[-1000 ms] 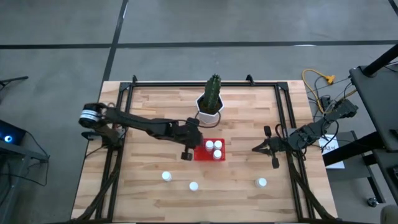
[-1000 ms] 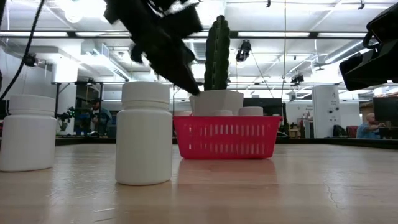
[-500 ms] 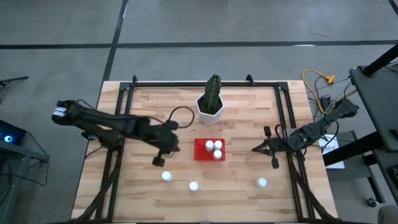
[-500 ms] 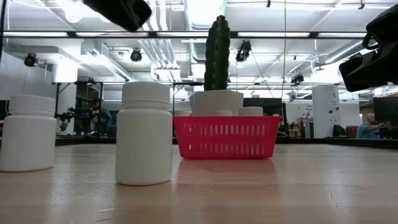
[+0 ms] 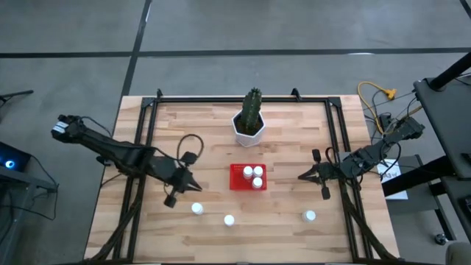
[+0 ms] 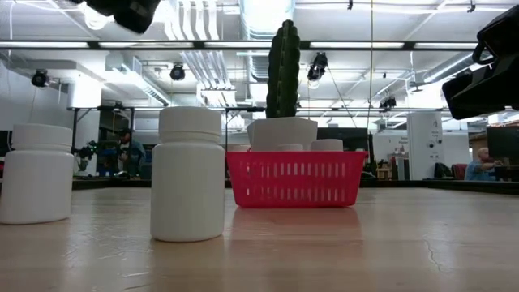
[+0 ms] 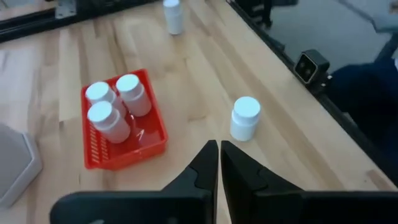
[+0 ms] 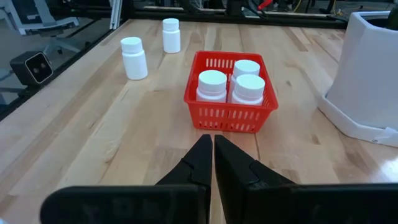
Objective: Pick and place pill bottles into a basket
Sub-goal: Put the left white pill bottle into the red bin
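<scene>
Hovering over the table's left-front part, the left gripper (image 5: 193,188) has its two dark fingers pressed together with nothing between them, its tip aimed toward the nearest loose bottle (image 5: 197,209) just in front of it; judging by that pose, it is lining up for a pick, and the fingers would need to spread before they can straddle the cap. The right gripper (image 5: 302,177) waits near the table's right side, likewise closed and empty, pointing across at the red basket (image 5: 237,179), well clear of the working arm's path. The basket sits near the middle of the wooden table (image 5: 294,140), just in front of the white hexagonal pot (image 5: 248,126) with its green cactus (image 5: 253,107), a central spot that either arm can reach. Three pill bottles (image 5: 254,177) stand upright inside it, packed toward its right side and touching one another, leaving the left part bare for more. Three others remain on the bare wood along the front of the table: the one by the left gripper, a second (image 5: 229,220) a little to its right, and a third (image 5: 310,216) farther right, nearer the waiting arm. So the job looks about half done. Each bottle is a small, squat white cylinder with a slightly narrower white cap, plain and unlabelled as far as can be seen, and all stand upright, which should make a top-down or side pinch straightforward.
</scene>
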You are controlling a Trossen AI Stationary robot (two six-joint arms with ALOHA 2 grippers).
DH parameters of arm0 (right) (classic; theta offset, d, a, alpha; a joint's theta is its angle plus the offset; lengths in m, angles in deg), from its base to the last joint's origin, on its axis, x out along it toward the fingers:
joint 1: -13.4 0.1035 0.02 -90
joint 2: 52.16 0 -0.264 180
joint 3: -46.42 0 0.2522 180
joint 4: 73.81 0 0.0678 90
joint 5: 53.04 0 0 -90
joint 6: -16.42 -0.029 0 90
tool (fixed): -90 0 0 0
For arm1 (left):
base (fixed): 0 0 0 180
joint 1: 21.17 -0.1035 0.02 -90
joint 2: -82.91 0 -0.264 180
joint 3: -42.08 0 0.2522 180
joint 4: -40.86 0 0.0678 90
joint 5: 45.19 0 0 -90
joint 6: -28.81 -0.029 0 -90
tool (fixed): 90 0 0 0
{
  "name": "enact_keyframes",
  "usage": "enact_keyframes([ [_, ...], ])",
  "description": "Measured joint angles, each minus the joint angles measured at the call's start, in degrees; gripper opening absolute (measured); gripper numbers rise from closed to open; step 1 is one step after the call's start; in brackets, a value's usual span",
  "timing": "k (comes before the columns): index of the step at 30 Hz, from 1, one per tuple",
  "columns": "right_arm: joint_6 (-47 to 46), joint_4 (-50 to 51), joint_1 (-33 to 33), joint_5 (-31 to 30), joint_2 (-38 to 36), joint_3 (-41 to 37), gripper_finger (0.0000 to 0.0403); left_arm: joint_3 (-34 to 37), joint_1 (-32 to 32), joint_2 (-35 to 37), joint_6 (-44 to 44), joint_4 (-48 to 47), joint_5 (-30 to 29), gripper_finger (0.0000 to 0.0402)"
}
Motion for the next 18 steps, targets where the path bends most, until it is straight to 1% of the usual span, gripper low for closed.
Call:
enact_keyframes([
  [3, -1.13, -0.03, 0.0, 0.0, 0.0, 0.0, 0.0009, 6.19, 0.01, 5.37, 1.62, 4.43, 0.04, 0.0002],
  [5, -1.61, -0.04, 0.0, 0.0, 0.02, 0.0, 0.0008, 9.17, 0.05, 8.22, 3.55, 5.31, 0.14, 0.0002],
  [8, -2.14, -0.07, 0.0, -0.02, 0.0, 0.0, 0.0009, 12.46, 0.04, 10.73, 6.01, 4.98, 0.27, 0.0003],
  [10, -2.14, -0.06, 0.0, -0.04, 0.0, 0.0, 0.0008, 13.7, 0.04, 11.76, 6.12, 5.02, 1.02, 0.001],
  [14, -2.36, -0.24, 0.0, -0.19, 0.0, 0.0, 0.0009, 14.33, 0.04, 12.21, 6.01, 5.21, 1.56, 0.0051],
  [18, -2.36, -0.5, 0.0, -0.2, 0.0, 0.0, 0.0009, 14.31, 0.04, 12.04, 6.05, 5.27, 1.56, 0.0114],
])
